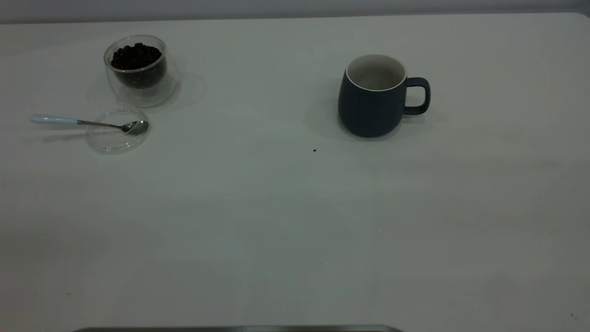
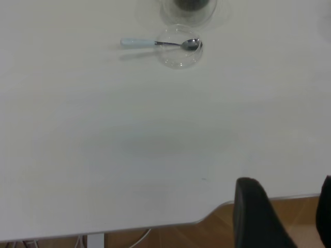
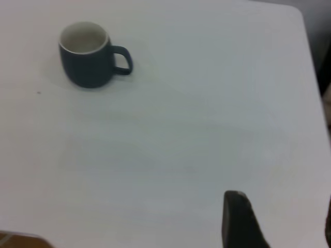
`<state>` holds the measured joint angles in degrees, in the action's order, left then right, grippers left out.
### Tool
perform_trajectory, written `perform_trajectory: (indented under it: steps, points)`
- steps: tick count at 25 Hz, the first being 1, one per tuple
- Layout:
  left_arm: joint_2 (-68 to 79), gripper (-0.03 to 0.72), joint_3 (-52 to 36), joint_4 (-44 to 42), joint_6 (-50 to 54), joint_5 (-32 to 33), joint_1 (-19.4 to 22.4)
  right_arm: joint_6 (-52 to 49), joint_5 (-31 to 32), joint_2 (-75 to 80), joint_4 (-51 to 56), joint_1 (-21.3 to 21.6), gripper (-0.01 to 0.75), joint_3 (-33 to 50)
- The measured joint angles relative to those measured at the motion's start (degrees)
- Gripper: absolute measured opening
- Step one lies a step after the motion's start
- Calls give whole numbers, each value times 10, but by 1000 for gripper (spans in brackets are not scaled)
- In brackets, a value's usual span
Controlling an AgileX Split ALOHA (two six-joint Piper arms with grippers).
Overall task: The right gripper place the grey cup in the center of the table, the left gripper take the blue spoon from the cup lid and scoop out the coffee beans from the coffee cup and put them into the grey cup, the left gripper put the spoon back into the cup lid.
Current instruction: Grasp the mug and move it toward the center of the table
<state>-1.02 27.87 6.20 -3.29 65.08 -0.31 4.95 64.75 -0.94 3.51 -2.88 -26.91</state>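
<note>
We see the mug [image 1: 372, 99] standing right of centre, empty. The spoon [image 1: 87, 122] rests in the lid [image 1: 110, 143] by the bean cup [image 1: 140, 71], far left. Both grippers [image 2: 282, 217] [image 3: 276, 222] hang back, jaws spread.

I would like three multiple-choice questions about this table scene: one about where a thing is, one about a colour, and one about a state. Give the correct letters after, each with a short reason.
1. Where does the bowl of the blue spoon rest?
A. in the cup lid
B. in the grey cup
C. on the bare table

2. What colour is the inside of the grey cup?
A. black
B. white
C. red

3. What is the state of the coffee cup?
A. empty
B. lying on its side
C. upright, filled with coffee beans

Answers:
1 A: the spoon's metal bowl lies inside the clear lid, with its handle sticking out over the table.
2 B: the inside and rim are white, and the outside is dark blue-grey.
3 C: the glass cup stands upright, with dark beans heaped nearly to its rim.
</note>
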Motion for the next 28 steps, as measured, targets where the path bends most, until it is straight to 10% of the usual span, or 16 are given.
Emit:
perform_trajectory:
  steps: [9, 18, 28]
  points:
    - [0, 361, 0, 0, 0, 0, 0, 35, -49, 46, 103, 0, 364, -1]
    - [0, 361, 0, 0, 0, 0, 0, 160, -293, 365, 164, 0, 364, -2]
    - [0, 361, 0, 0, 0, 0, 0, 491, -387, 759, 413, 0, 364, -77]
